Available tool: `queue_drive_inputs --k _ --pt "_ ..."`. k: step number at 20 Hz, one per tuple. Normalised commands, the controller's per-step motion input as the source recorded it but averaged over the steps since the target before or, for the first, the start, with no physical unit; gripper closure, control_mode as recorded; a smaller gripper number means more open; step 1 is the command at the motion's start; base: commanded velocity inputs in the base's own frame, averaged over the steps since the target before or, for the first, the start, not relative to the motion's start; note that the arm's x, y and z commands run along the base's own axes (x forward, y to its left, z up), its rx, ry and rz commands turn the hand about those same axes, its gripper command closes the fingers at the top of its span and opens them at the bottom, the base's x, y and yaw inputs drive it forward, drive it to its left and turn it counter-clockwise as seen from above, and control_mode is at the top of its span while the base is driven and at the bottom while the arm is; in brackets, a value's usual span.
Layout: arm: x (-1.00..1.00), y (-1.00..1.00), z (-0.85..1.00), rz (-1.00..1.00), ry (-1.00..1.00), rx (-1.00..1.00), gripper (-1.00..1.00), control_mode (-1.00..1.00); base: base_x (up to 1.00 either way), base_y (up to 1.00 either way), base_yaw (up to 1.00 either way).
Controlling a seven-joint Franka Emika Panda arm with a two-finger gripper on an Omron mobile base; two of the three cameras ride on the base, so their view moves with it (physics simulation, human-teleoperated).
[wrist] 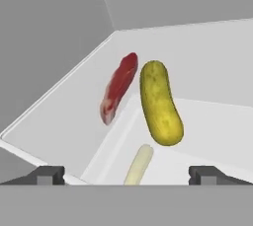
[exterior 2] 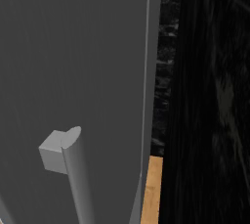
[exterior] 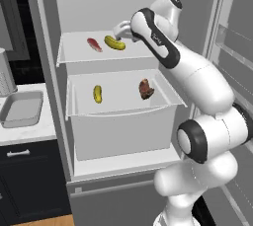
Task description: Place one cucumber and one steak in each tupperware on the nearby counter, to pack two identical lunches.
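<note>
Inside the open fridge, your pincer [wrist: 126, 173] hangs with its jaws spread wide and nothing between them, just above the upper shelf [exterior: 66, 57]. One cucumber [exterior: 114, 43] lies there beside the red-pink steak [exterior: 94, 44]. Down in the lower drawer [exterior: 123, 131] you have the second cucumber [exterior: 98, 94] and the darker steak [exterior: 146, 89], well apart. A grey tupperware [exterior: 22, 109] waits on the marble surface [exterior: 29, 132] at left.

The left base view looks forward and down from behind the arm into the open fridge [exterior: 118, 96], counter [exterior: 27, 131] at nine o'clock. The right base view faces the fridge door [exterior 2: 73, 71] close up. The hand view looks down close into the upper shelf [wrist: 59, 116], shared with the left base view
</note>
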Motion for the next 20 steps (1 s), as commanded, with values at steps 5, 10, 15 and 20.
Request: queue_drive_inputs --k 5,10,15,20 --pt "0.31 0.00 -0.06 0.07 0.00 0.00 -1.00 -1.00 0.00 0.00 0.00" --pt "0.35 0.01 0.00 0.07 0.00 0.00 -1.00 -1.00 0.00 0.00 0.00" --pt "0.33 0.05 -0.02 0.04 0.00 0.00 -1.00 -1.00 0.00 0.00 0.00" --pt "0.32 0.04 -0.11 0.00 0.01 0.00 -1.00 -1.00 0.00 0.00 0.00"
